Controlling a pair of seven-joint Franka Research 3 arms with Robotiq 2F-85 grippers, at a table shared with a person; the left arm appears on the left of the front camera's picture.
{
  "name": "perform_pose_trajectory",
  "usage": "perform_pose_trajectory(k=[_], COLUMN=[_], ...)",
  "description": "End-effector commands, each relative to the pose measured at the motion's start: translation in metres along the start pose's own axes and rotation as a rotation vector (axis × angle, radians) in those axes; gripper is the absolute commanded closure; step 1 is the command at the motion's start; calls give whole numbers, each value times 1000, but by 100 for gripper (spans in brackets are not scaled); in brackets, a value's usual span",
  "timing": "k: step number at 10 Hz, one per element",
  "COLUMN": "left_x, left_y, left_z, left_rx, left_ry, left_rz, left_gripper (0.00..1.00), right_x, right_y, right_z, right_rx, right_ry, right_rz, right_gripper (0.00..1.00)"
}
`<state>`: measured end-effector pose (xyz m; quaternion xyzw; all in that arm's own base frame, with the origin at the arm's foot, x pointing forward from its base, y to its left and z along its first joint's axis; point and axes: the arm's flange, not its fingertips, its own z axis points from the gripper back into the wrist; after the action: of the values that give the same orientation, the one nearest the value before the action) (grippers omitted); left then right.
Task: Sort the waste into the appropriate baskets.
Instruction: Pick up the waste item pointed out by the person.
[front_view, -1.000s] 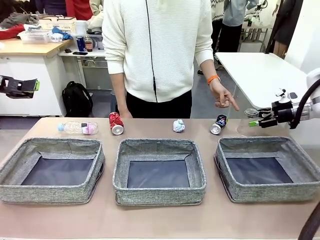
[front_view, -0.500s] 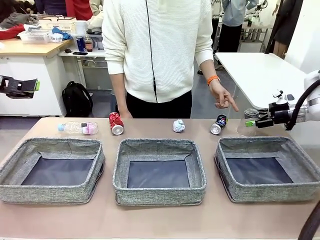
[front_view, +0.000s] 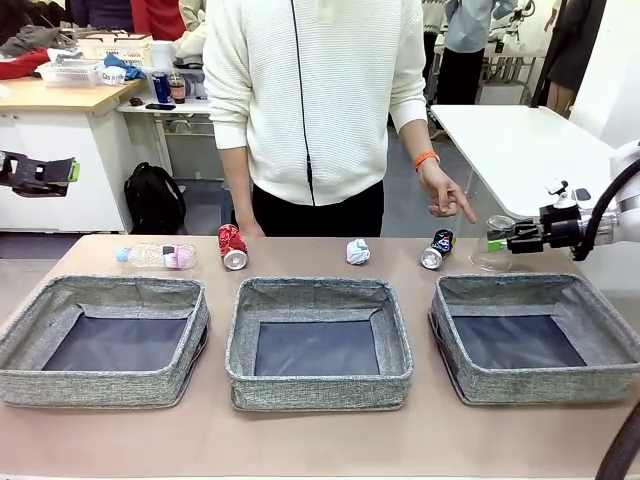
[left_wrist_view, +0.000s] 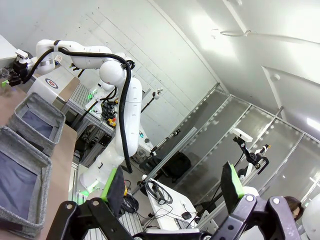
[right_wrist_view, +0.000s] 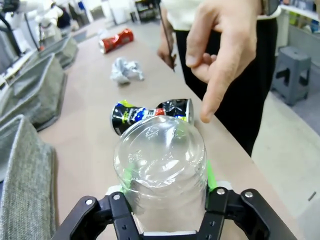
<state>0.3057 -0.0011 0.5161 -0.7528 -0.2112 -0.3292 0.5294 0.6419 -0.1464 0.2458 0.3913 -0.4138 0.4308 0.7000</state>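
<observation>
Clear plastic cup (right_wrist_view: 160, 165) clamped between the green pads of the right gripper (right_wrist_view: 167, 176), at the table's far right, 11 o'clock of the right basket (front_view: 530, 386). Can't tell if it's clear of the table. Dark blue-black can (front_view: 437, 248) lies at the cup's 9 o'clock, near but apart. The person's hand (front_view: 445, 195) points a finger down at 10 o'clock. Paper ball (front_view: 358, 251), red can (front_view: 232, 246) and bottle (front_view: 157, 256) run on toward 9 o'clock. Middle basket (front_view: 318, 390) and left basket (front_view: 100, 388) sit in front. Left gripper (left_wrist_view: 172, 182) is raised at far left, jaws spread, nothing in them.
</observation>
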Motion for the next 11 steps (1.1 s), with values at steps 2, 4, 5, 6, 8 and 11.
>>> perform_pose_trajectory(k=[2, 4, 5, 6, 8, 11], left_x=[-3, -3, -3, -3, -3, -3], left_y=[-1, -1, -1, -1, -1, -1], left_z=[0, 0, 0, 0, 0, 0], left_rx=[-11, -11, -11, -11, -11, -11], left_ry=[14, 14, 14, 14, 14, 14], left_rz=[-24, -24, -24, -24, -24, -24], left_gripper=[0, 0, 0, 0, 0, 0], right_x=[0, 3, 4, 6, 12, 67], right_y=[3, 2, 0, -1, 0, 21], right_z=[-2, 4, 7, 10, 19, 53], right_rx=[-30, -41, -49, -55, -98, -237], right_ry=[-1, 7, 5, 2, 2, 30], right_rz=[-32, -12, -5, -1, 10, 38], right_gripper=[100, 100, 100, 100, 100, 100])
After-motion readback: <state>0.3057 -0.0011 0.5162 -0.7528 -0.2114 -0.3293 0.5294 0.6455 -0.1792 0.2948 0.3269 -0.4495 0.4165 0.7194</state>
